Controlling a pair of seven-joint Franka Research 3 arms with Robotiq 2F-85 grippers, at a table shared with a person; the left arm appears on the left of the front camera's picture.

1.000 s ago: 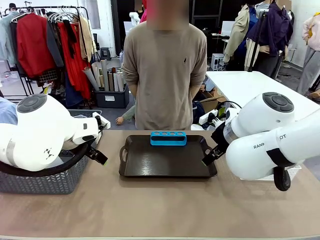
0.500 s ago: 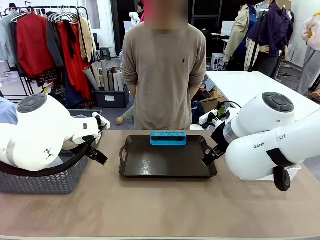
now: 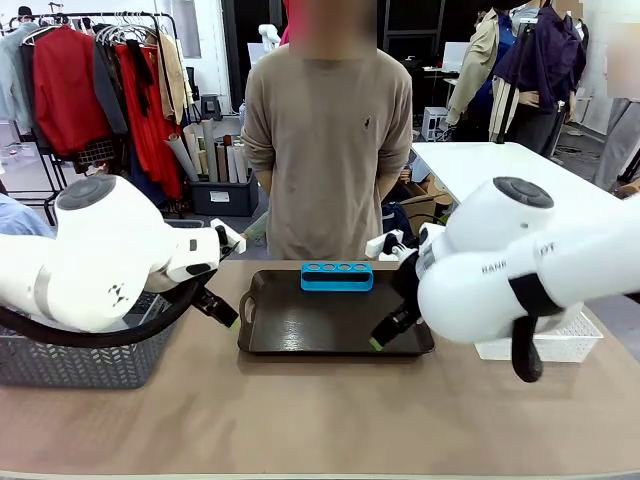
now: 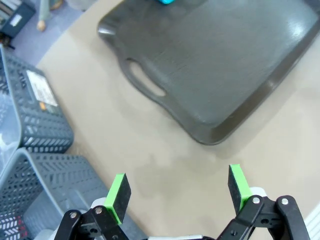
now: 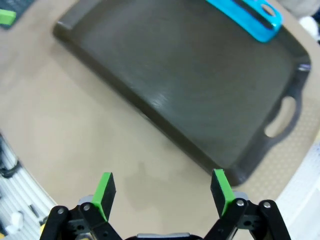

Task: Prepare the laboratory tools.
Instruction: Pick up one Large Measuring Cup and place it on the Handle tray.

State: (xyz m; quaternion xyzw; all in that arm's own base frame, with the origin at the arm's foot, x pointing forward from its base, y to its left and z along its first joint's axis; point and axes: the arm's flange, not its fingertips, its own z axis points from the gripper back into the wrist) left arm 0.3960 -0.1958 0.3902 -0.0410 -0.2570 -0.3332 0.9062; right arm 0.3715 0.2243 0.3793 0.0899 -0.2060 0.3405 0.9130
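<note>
The dark brown handled tray (image 3: 320, 318) lies flat at the middle of the table (image 3: 320, 420) and serves as reference. A blue rack (image 3: 337, 276) with four round holes stands on the tray along its far edge. The rest of the tray floor is bare.

Left hand (image 3: 228, 318): just beside the tray's left handle, above the table, fingers pointing down and toward the tray. In the left wrist view the left hand (image 4: 180, 187) has its green pads set wide apart, with bare table between them and the tray (image 4: 210, 60) beyond.

Right hand (image 3: 377, 343): at the tray's near right corner, over its rim. In the right wrist view the right hand (image 5: 162, 192) also has its pads wide apart, over bare table at the tray (image 5: 175, 65) edge, clamped on nothing.

Left of the tray stands a grey mesh basket (image 3: 70, 365), largely screened by the left arm. Right of the tray stands a white mesh basket (image 3: 545, 345), mostly behind the right arm. The basket interiors show only in part, so where the laboratory tools lie cannot be told.

A person (image 3: 328, 130) stands beyond the tray's far edge, arms behind the back.
</note>
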